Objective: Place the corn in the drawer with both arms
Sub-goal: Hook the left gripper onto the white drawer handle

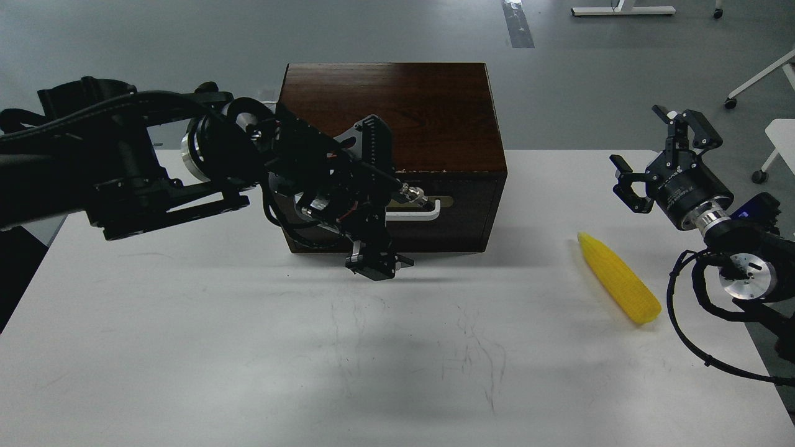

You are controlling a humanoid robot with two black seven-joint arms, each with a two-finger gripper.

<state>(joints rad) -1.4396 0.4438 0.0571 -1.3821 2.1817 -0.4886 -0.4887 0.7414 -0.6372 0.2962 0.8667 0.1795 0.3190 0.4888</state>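
Observation:
The yellow corn (618,277) lies on the white table at the right, pointed end toward the back. The dark brown box (397,99) stands at the back middle, its drawer (472,211) shut, with the white bar handle (417,215) on its front. My left gripper (376,266) points down in front of the drawer's lower edge, below the handle's left end; it is dark and its fingers cannot be told apart. My right gripper (659,152) is open and empty, raised behind and to the right of the corn.
The white table (248,347) stretches forward of the box and shows faint scuff marks. My left arm's forearm and cables cover the left part of the drawer front. White furniture legs (754,81) stand on the grey floor at the far right.

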